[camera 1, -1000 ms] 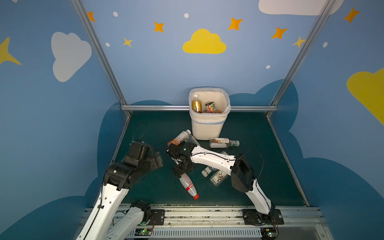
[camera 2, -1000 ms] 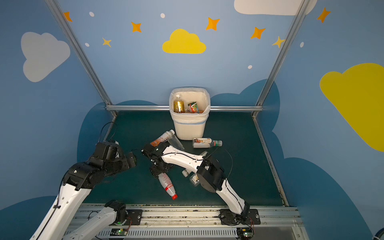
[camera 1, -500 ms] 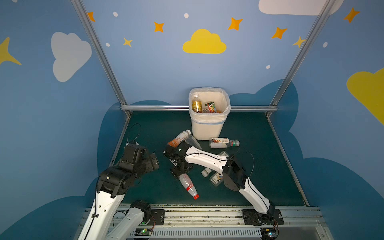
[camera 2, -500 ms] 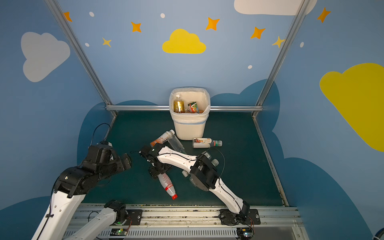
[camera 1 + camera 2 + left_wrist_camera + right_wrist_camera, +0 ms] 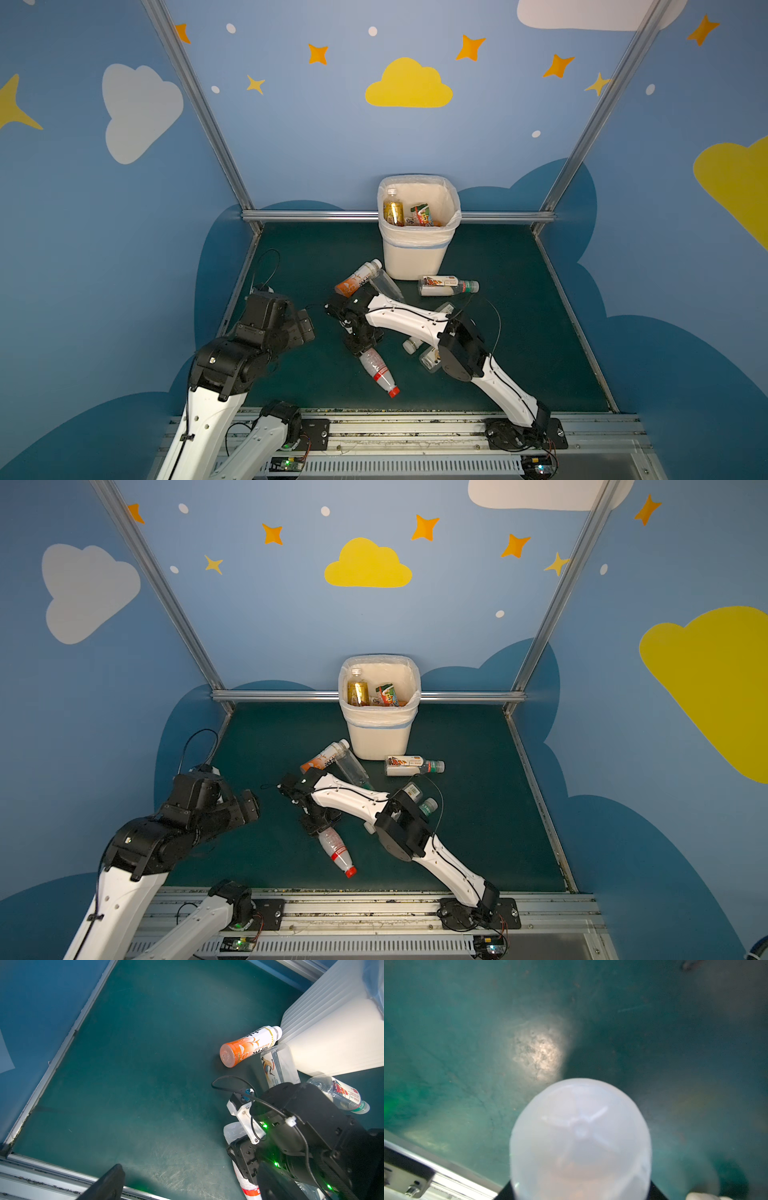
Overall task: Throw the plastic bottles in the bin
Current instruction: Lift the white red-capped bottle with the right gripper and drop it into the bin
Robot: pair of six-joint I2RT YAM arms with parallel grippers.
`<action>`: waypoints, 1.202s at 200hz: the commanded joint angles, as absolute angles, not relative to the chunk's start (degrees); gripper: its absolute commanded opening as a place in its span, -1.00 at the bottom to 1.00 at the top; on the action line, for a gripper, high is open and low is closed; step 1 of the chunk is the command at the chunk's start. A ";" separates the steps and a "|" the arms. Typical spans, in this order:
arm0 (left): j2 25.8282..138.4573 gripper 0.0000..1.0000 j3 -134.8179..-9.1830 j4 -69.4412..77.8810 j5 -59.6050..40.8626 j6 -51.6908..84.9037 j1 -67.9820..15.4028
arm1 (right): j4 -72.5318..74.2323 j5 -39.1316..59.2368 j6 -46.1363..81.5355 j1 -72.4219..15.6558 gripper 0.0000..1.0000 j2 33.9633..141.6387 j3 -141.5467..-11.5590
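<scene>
Right wrist view, bottle base-end clamped between right gripper jaws, left gripper wide.

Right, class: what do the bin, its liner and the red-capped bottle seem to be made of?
Bin: likely rigid plastic, matte cream-white, moulded rounded corners. Liner: thin translucent plastic film, crinkled over the rim. Red-capped bottle: clear thin plastic, slightly glossy; moulded star ribs on its base in the right wrist view.
</scene>
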State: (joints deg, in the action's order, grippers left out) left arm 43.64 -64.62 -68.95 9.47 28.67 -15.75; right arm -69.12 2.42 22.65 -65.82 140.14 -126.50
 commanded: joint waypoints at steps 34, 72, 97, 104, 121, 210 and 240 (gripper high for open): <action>45.32 0.99 -65.78 -67.62 8.82 27.41 -15.47 | -68.70 -6.15 23.31 -65.14 0.01 127.49 -127.44; 46.35 0.99 -65.94 -66.12 7.74 27.33 -15.37 | -62.09 -19.14 18.67 -65.19 0.01 113.48 -127.06; 46.97 1.00 -66.37 -65.50 7.47 27.25 -15.38 | -47.74 -26.66 6.66 -66.67 0.04 102.78 -121.67; 47.10 0.99 -66.52 -65.38 7.47 27.14 -15.40 | -41.64 -28.78 2.32 -67.31 0.04 99.78 -119.13; 47.30 0.99 -66.80 -65.15 7.49 27.16 -15.38 | -28.01 -31.76 -6.56 -67.61 0.04 93.93 -114.98; 50.29 0.99 -67.12 -63.62 5.54 27.67 -15.25 | -9.39 -24.39 -11.16 -38.15 0.84 109.11 -121.85; 49.32 0.99 -65.83 -64.50 5.76 28.43 -15.30 | -12.40 -23.93 -5.10 -37.44 0.86 103.85 -117.53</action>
